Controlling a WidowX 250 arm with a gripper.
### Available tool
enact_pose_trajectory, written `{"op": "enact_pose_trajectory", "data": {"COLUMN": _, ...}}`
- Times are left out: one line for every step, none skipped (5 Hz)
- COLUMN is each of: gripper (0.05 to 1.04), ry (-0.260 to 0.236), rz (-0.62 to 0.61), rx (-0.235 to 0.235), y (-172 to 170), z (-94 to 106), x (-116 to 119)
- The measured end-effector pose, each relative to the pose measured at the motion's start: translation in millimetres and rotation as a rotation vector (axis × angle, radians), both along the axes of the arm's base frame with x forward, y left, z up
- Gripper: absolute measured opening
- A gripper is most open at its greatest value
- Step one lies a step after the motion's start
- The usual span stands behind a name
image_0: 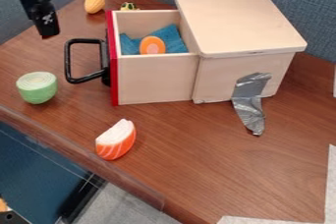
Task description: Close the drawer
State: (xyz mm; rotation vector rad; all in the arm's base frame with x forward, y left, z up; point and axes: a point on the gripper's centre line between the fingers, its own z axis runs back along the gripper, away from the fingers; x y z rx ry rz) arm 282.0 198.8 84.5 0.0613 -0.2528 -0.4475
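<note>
- Drawer juts open from its box near the tabletop's back edge.
- Tape probably anchors the box against pushing.
- Pincer hangs beyond the handle, suiting an inward shove; wide or narrow, I can't tell.

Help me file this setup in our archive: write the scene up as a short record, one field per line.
drawer: open, slid out of its wooden box
front: red, with a black handle
inside drawer: blue cloth, round orange piece
gripper: black, upper left of view, apart from the handle
near side of table: green cup-shaped toy, orange-and-white wedge
far side of table: yellow toy
tape: silver, from box side to tabletop
task status: drawer not yet closed
</note>
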Motion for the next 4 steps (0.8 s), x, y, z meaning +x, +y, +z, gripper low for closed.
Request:
{"op": "enact_pose_trajectory", "data": {"gripper": 1.001, "ry": 0.004, "rz": -0.023, "rx": 0.030, "y": 7, "z": -3.3, "x": -2}}
{"op": "enact_pose_trajectory", "data": {"gripper": 1.001, "ry": -0.001, "rz": -0.026, "rx": 0.062, "y": 14, "z": -7.2, "x": -1}}
{"op": "enact_pose_trajectory", "data": {"gripper": 1.001, "ry": 0.027, "rz": -0.034, "rx": 0.073, "y": 16, "z": -21.1, "x": -4}}
{"op": "enact_pose_trajectory", "data": {"gripper": 1.001, "ry": 0.039, "rz": -0.022, "rx": 0.096, "y": 21, "z": -29.3, "x": -5}}
